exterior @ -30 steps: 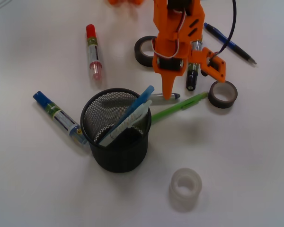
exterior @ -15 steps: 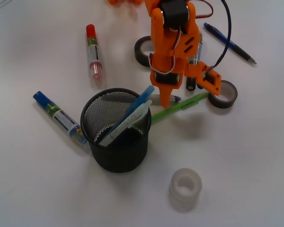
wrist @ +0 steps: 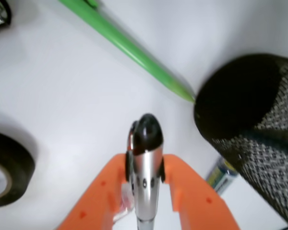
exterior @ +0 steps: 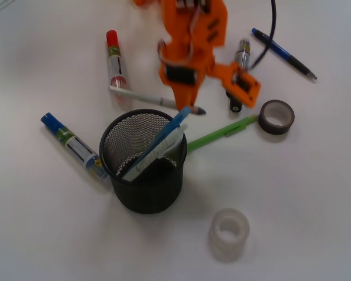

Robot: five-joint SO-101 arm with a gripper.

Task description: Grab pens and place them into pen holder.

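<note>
White tabletop (exterior: 292,193), evenly lit. Nearest the camera: translucent tape roll (exterior: 229,233), lying flat, right of centre.

Behind it, pen holder (exterior: 144,161), upright, black mesh. Inside, leaning to the right rim: light blue pen (exterior: 167,136) and clear-white pen (exterior: 154,154), side by side. Blue-capped marker (exterior: 71,144) lies just left of the holder, its near end touching or almost touching the wall. Green pen (exterior: 221,133) lies on the table right of the holder, its tip at the holder's wall; the wrist view shows the tip meeting the mesh.

Farther back: orange gripper (exterior: 181,100) above the table, just beyond the holder's far rim. Jaws pinch the silver pen (exterior: 155,99) near its dark-tipped right end; the barrel sticks out to the left, roughly level. Wrist view confirms: silver barrel clamped between both orange fingers (wrist: 105,191), dark tip pointing out ahead.

Right of the gripper: dark tape roll (exterior: 276,116), flat. Left: red-capped marker (exterior: 114,61). A black-capped marker (exterior: 240,73) is partly hidden behind the gripper. Far right: dark blue pen (exterior: 284,53), on the table, well apart from the holder.
</note>
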